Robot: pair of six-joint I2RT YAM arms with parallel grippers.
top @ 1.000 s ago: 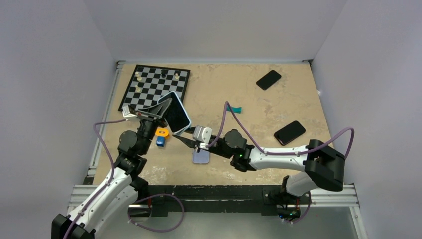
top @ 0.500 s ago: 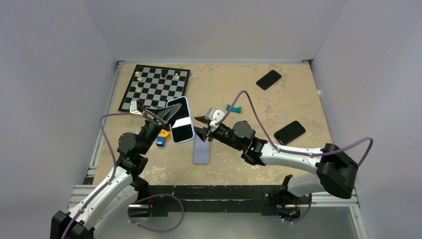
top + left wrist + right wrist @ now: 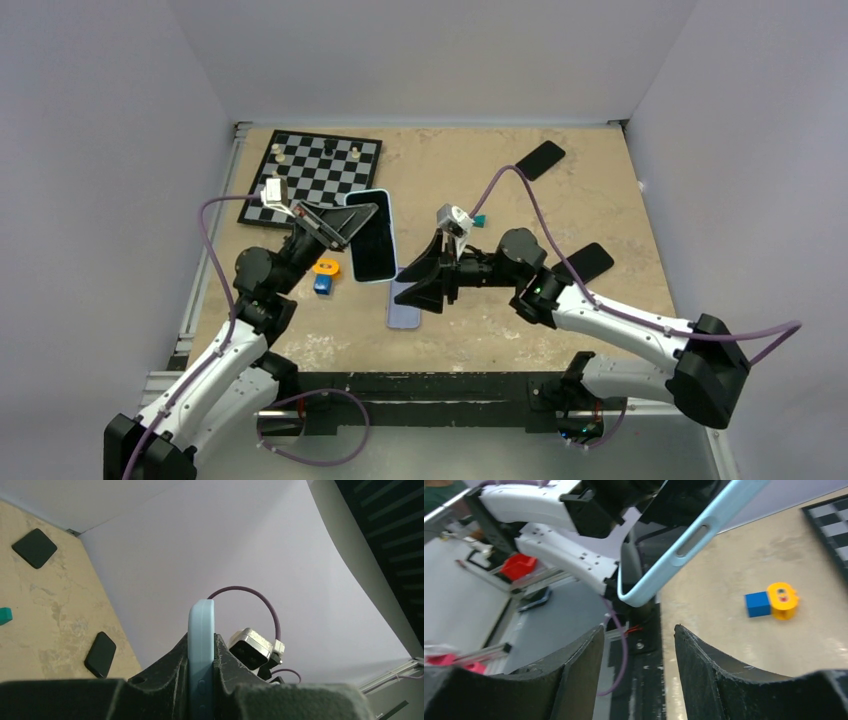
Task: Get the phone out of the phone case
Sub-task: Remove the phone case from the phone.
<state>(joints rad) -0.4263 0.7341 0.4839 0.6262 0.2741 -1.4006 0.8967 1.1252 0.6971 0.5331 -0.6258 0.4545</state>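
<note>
**While the left tool point(image 3: 358, 215) clamps the phone point(image 3: 374, 242) aloft, the right tool point(image 3: 406, 288) gapes beside it**

In its pale-blue phone case point(image 3: 684, 540), the phone hangs above the worktop point(image 3: 600, 190), long axis far-to-near. The empty right tool sits just right of its near end, pointing left. A lilac slab point(image 3: 404, 316) lies beneath.

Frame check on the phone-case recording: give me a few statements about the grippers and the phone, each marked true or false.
1. The left gripper clamps the cased phone. True.
2. The right gripper is shut on the cased phone. False: its jaws stand open near the phone's lower end.
3. The cased phone lies flat on the table. False: it is held up above it.
4. A chessboard lies at the table's far left corner. True.
</note>
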